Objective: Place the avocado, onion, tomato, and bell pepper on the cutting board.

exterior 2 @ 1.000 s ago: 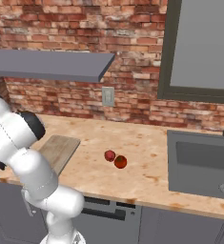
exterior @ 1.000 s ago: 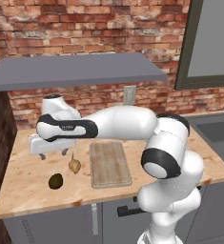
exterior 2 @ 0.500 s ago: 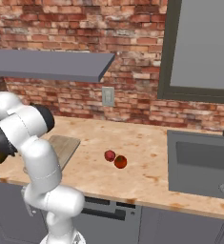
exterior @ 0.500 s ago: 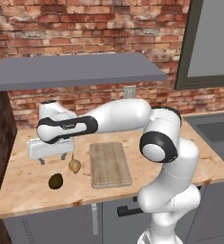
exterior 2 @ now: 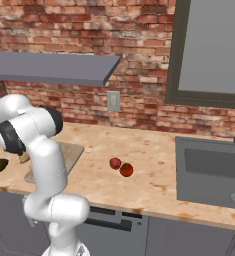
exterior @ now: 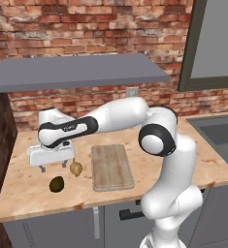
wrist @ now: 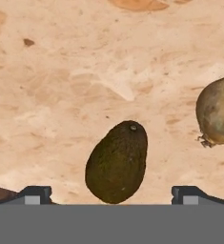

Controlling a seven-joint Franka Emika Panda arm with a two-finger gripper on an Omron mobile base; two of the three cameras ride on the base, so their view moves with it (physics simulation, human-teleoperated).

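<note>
On the worktop (exterior: 28, 189) the empty cutting board (exterior: 111, 166) lies right of the onion (exterior: 76, 168) and avocado (exterior: 57, 184), over which the claw (exterior: 52, 167) hangs open, apparently about to descend and close on the avocado first.

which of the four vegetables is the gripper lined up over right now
The avocado: dark, egg-shaped, centered between the open gripper tips. The onion sits off to one side; tomato and pepper lie far away.
</note>
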